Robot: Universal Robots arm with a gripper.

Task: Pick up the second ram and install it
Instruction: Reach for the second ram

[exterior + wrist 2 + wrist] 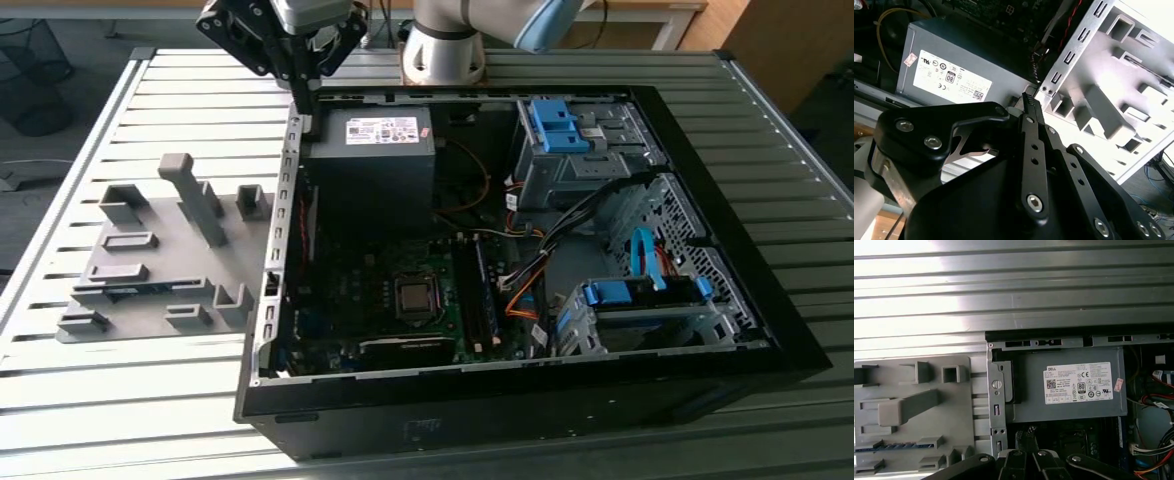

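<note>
Table (134, 400): ribbed metal slats, bright and reflective.

Holder plate (167, 262): matte grey plastic, lying flat on the slats at the exterior view's left, just beside the case. It carries moulded rectangular blocks, open-topped pockets and one tall leaning post (194, 195).

Second ram (891, 446): in the first wrist view, a thin, long blue-green strip seated on edge in a low slot of the holder plate (954, 415), between two grey end blocks. It is outside the case and untouched.

Gripper (306, 100): black linkage arms with bolted joints taper to two slim fingers. The fingers are drawn together with nothing between them, as seen in both wrist views (1029, 102) (1025, 436). It hangs above the perforated metal side wall of the case, next to the power supply and well apart from the second ram.

Computer case (747, 330): black sheet-metal tower lying on its side with the panel off.

Power supply (374, 150): plain grey steel box with a white label, set in the far corner nearest the gripper.

Motherboard (360, 290): dark board with a square socket (416, 297). Long narrow slots (477, 295) run beside the socket.

Cables (527, 280): orange, yellow and black bundles, loosely looped.

Drive bays (587, 160): bare grey cages with glossy bright blue plastic latches (558, 125), at the exterior view's right.
</note>
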